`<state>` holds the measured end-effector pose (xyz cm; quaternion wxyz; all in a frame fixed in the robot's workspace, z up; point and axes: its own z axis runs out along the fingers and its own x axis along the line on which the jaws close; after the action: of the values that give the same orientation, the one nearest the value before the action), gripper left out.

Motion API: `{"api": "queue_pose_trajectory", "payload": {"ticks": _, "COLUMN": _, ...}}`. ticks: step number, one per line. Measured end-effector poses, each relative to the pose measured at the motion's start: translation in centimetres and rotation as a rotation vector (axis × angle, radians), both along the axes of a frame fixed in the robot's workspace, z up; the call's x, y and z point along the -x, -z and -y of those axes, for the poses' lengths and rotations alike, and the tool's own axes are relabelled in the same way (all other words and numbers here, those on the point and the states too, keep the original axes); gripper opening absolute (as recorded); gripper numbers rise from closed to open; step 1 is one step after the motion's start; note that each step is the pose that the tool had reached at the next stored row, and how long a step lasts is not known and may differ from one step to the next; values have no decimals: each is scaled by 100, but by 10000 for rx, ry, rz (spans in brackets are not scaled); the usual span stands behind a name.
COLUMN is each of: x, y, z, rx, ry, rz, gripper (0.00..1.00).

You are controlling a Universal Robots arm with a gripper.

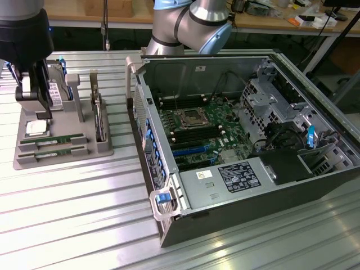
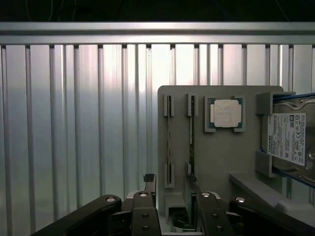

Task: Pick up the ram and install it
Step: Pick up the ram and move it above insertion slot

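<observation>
Two ram sticks stand on edge in slots of a grey parts holder point(image 1: 104, 147): one ram point(image 1: 55, 139) and a second ram point(image 1: 52, 151) just in front of it. The wrist view shows them edge-on as a thin ram point(image 2: 169, 142) and its neighbour ram point(image 2: 192, 142). My gripper point(image 1: 35, 104) hangs open above the holder's end at the exterior view's left, holding nothing. My gripper point(image 2: 170, 179) has its fingertips point(image 2: 148, 178) either side of the line of the first stick, above it and not touching.
A square silver processor point(image 1: 36, 128) and an upright hard drive point(image 1: 56, 93) share the holder. An open computer case point(image 1: 264, 225) lies at the exterior view's right, its motherboard point(image 1: 197, 132) and memory slots exposed. Ribbed aluminium table point(image 1: 73, 214) all around.
</observation>
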<state>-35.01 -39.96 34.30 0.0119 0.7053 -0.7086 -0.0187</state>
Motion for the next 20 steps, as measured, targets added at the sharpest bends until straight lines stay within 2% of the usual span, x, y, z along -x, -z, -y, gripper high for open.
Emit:
{"api": "queue_pose_trajectory", "payload": {"ticks": 12, "x": 0, "y": 99, "z": 0, "rx": 0, "ry": -6, "rz": 0, "gripper": 36}}
{"api": "queue_pose_trajectory", "payload": {"ticks": 20, "x": 0, "y": 202, "z": 0, "rx": 1, "ry": -10, "rz": -1, "gripper": 36}}
